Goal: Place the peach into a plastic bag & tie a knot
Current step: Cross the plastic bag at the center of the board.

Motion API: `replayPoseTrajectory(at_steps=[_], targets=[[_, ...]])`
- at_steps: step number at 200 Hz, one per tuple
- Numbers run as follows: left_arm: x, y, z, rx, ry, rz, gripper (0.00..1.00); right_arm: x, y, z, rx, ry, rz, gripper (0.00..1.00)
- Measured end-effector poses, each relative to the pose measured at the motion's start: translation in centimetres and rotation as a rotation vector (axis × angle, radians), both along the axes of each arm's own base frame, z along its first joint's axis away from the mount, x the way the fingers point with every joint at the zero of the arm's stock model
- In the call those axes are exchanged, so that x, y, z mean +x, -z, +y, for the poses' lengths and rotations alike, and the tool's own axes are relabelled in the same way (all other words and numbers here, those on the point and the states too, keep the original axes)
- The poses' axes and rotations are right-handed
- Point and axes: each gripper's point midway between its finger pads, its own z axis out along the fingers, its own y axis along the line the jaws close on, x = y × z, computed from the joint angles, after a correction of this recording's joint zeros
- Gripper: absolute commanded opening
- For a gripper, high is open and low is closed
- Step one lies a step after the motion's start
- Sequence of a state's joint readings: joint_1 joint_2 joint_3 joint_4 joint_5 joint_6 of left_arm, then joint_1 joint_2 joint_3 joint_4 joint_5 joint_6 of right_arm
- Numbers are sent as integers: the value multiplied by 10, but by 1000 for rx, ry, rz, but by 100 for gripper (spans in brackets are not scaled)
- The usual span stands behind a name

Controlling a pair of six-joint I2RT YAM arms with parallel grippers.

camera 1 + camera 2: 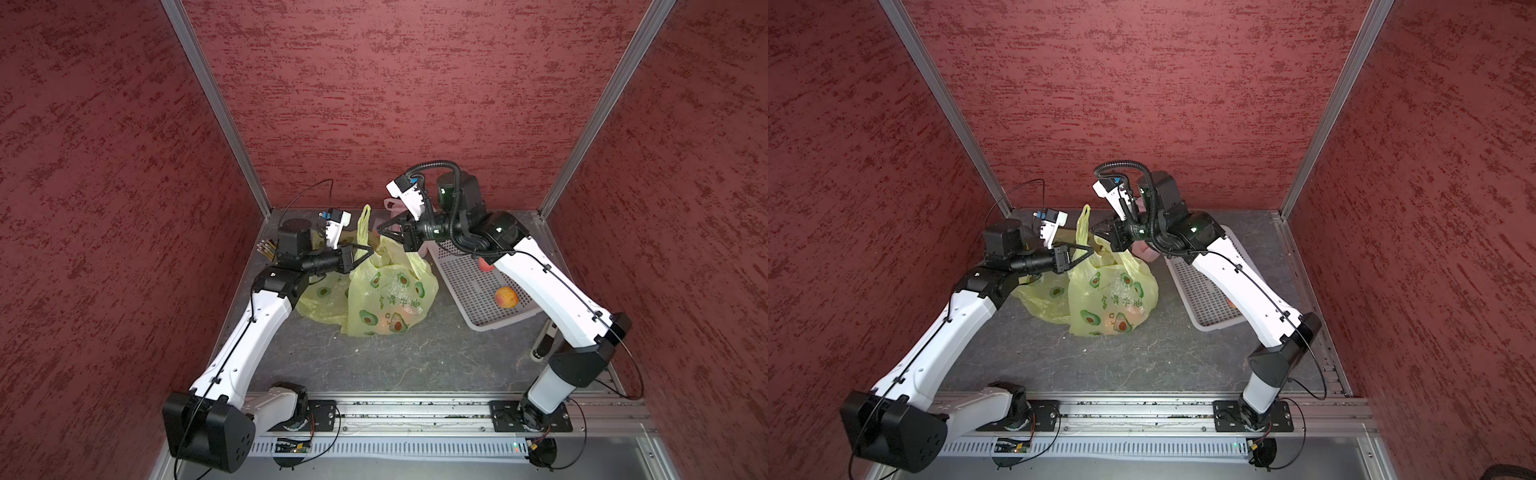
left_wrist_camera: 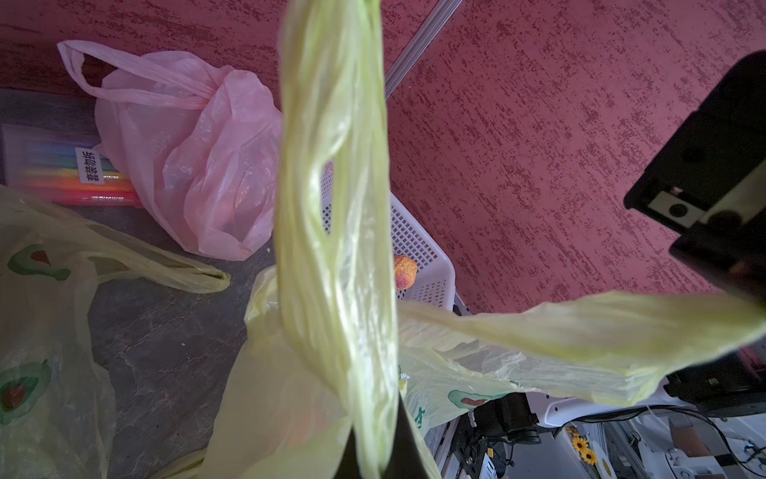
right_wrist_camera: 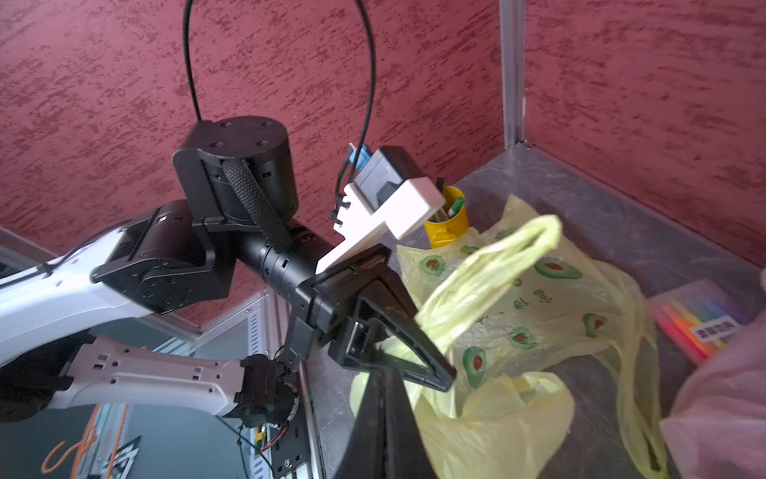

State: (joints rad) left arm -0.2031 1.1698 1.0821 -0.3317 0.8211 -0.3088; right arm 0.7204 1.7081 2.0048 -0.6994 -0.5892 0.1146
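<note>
Pack (image 2: 49, 170) label reads 套装勿拆; bag (image 1: 386, 299) lettering is illegible. Left gripper (image 1: 370, 251) pinches one handle (image 1: 365, 222), whose loop stands upright past its jaws; right gripper (image 1: 380, 230) pinches the other handle (image 2: 580, 336).

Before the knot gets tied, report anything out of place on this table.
Nothing spilled or damaged. One oddity: a second yellow-green avocado-print plastic bag lies crumpled beside the matching bag holding the peach, under the left arm; its loose handle might get snagged.
</note>
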Motion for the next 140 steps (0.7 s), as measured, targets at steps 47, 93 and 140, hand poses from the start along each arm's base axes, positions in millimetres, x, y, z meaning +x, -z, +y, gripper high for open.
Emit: replayPoseTrajectory(at_steps=[47, 93, 140], targets=[[15, 4, 6, 44, -77, -24, 0, 0, 26, 13, -37, -60, 73, 0], [20, -13, -1, 24, -77, -130, 5, -6, 25, 13, -32, -86, 83, 0], [-5, -39, -42, -75, 125, -235, 7, -6, 13, 12, -10, -81, 73, 0]])
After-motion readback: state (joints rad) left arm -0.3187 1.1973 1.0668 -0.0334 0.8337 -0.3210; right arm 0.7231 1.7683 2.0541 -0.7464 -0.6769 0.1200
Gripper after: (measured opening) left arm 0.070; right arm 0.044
